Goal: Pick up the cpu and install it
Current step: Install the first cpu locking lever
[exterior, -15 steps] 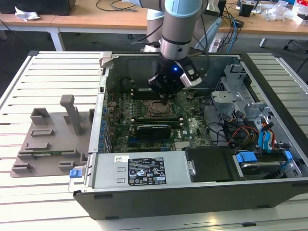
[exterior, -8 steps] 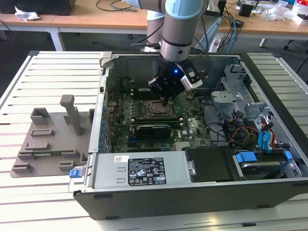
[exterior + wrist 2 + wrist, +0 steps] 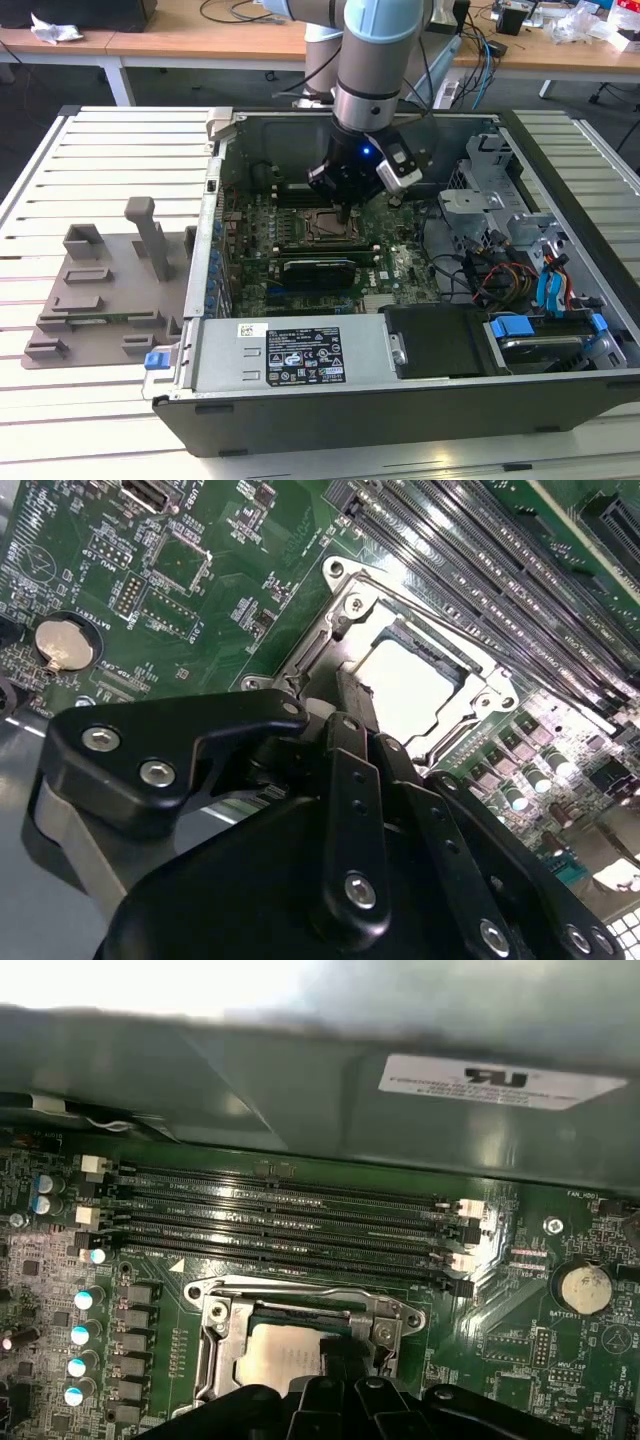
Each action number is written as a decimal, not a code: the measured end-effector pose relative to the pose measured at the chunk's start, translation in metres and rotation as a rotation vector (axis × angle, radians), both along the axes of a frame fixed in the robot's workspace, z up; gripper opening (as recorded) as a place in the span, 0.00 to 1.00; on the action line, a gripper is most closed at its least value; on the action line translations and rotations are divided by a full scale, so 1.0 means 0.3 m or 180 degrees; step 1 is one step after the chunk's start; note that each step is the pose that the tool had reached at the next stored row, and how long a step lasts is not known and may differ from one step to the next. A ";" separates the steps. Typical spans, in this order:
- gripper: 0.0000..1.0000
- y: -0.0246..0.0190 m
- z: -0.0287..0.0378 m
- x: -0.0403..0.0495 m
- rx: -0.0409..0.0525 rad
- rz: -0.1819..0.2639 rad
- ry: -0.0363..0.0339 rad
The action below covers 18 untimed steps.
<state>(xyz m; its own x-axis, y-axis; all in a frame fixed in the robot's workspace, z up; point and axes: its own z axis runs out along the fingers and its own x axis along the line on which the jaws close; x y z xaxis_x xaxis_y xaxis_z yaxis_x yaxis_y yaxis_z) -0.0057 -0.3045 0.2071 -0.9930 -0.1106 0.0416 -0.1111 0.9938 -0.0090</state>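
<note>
The cpu (image 3: pixel 425 685) (image 3: pixel 272 1355), a pale silver square, lies flat inside the motherboard socket, whose metal frame (image 3: pixel 345 605) (image 3: pixel 300 1290) surrounds it. My gripper (image 3: pixel 345 213) hangs straight down into the open computer case over the socket (image 3: pixel 322 225). In both wrist views its dark fingertips (image 3: pixel 352 695) (image 3: pixel 335 1360) sit close together at one edge of the cpu, touching or just above it. The fingers do not span the chip. The gripper body hides the near part of the socket.
Long memory slots (image 3: pixel 290 1210) run beside the socket. A coin battery (image 3: pixel 58 645) (image 3: pixel 583 1285) sits on the board. The power supply (image 3: pixel 300 355), a drive cage with cables (image 3: pixel 520 260) and the case walls enclose the board. A grey fixture (image 3: pixel 100 290) lies at the exterior view's left.
</note>
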 end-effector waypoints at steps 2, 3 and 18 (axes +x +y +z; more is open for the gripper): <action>0.11 -0.003 0.000 0.000 0.0000 0.0000 0.0000; 0.11 -0.004 0.000 0.000 0.0000 0.0000 0.0000; 0.11 -0.009 0.109 0.000 0.0000 0.0000 0.0000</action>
<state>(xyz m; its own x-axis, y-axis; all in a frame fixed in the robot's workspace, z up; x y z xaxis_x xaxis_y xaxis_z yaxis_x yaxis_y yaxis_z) -0.0057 -0.3071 0.2397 -0.9930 -0.1106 0.0416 -0.1111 0.9938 -0.0090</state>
